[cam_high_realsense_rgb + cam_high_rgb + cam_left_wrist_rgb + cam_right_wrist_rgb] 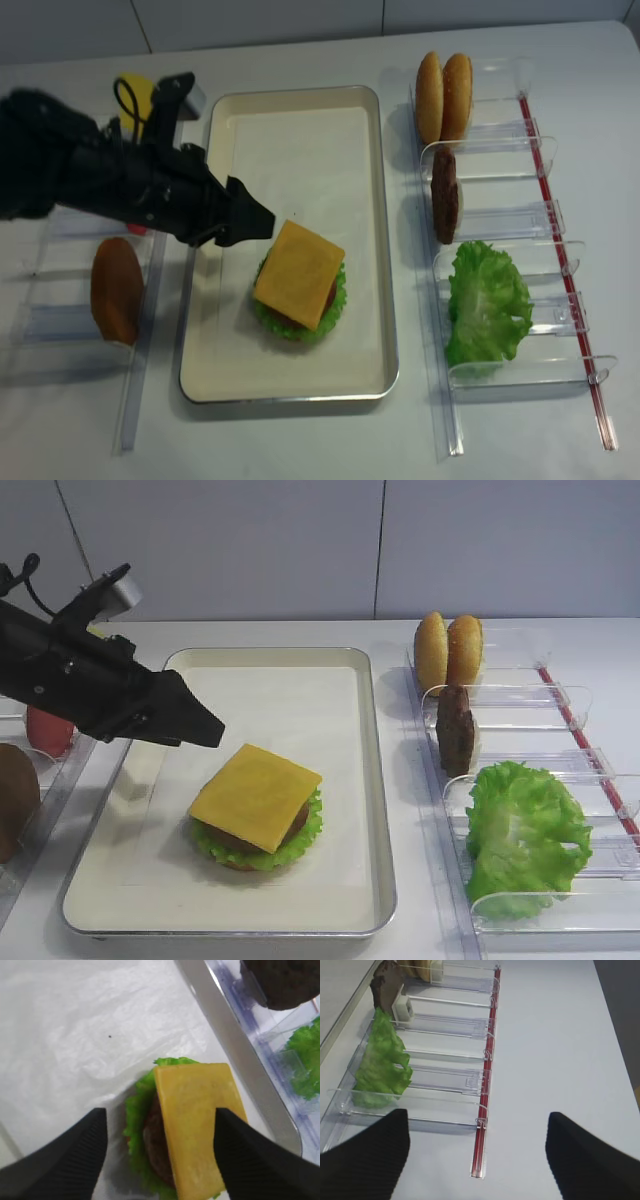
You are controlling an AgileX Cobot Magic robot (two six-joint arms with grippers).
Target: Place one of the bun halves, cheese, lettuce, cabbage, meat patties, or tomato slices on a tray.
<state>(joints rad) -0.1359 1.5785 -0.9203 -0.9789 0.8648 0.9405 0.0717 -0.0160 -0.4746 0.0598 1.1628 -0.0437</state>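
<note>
The cheese point(256, 795) is lying flat on top of a stack near the middle of the tray point(377, 780), slightly toward the near end. Under it a meat patty point(298, 825) is showing at the edge, and ruffled lettuce point(240, 858) is sticking out around the bottom of the stack. The slice is sitting a little askew, so one corner is overhanging the leaves.

The left gripper point(195, 723) is hovering over the left part of the tray, just left of the stack and above it, pointing toward the cheese. Its two black fingers point(70, 1155) are standing wide apart and nothing is between them; in the left wrist view the cheese is lying below the gap, apart from both tips.

The right gripper point(475, 1155) is hanging over the bare table point(560, 1035) at the near right, beside the clear racks point(445, 1025). Its fingers are also spread wide and are holding nothing.

In the right-hand racks, two bun halves point(448, 650) are standing on edge side by side at the far end. Nearer than those, another patty point(454, 730) is standing upright in the next slot, and a big lettuce leaf point(522, 835) is filling the nearest slots. On the left side, a brown bun half point(116, 288) is resting in a rack, with something red point(48, 730) farther back, partly hidden by the arm.
</note>
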